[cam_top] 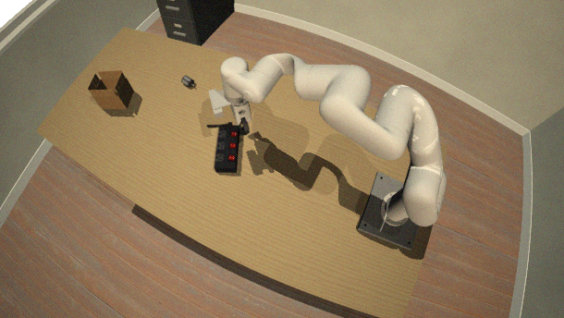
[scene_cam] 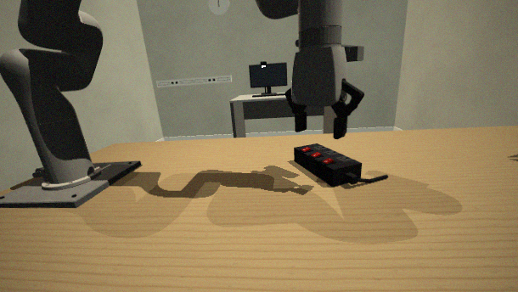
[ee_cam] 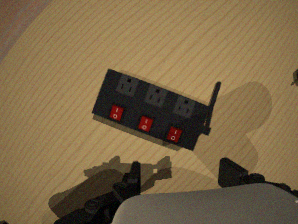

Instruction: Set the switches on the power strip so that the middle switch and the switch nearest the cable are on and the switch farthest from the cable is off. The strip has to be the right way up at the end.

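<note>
black power strip (scene_cam: 327, 163) upright mid-table, fingers (scene_cam: 301, 122) fully spread, empty, hovering above

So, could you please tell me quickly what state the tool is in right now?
Tool: open, holding nothing, above the power strip.

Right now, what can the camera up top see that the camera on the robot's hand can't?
Only the top view shows the whole white arm, its grey base plate, an open cardboard box and a filing cabinet beyond the table. Only the wrist view shows the three sockets clearly, lined up beside the red switches. Both show the black power strip lying right way up on the wooden table, its three red switches, its cable, and the open, empty hand above the cable end.
</note>
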Action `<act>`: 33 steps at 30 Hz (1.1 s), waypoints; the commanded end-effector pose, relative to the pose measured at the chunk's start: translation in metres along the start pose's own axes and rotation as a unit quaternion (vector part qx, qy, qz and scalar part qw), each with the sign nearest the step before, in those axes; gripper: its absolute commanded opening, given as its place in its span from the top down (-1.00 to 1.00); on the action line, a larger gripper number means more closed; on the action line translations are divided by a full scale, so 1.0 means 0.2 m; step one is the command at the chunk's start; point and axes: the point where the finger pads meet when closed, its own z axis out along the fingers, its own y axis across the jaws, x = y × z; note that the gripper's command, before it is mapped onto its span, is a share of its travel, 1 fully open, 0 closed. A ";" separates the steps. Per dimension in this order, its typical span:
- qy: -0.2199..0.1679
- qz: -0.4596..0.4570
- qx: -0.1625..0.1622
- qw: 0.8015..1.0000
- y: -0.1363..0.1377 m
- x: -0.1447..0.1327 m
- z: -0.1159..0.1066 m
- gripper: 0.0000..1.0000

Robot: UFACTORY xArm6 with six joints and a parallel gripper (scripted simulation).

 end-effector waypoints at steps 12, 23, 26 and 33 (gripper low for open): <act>0.002 0.000 -0.002 1.000 0.01 0.01 -0.01 -1.00; 0.000 -0.172 -0.001 0.985 0.01 0.22 -0.14 -1.00; -0.001 -0.220 -0.001 0.975 0.00 0.27 -0.17 -1.00; -0.002 -0.307 0.000 0.952 -0.02 0.37 -0.24 -1.00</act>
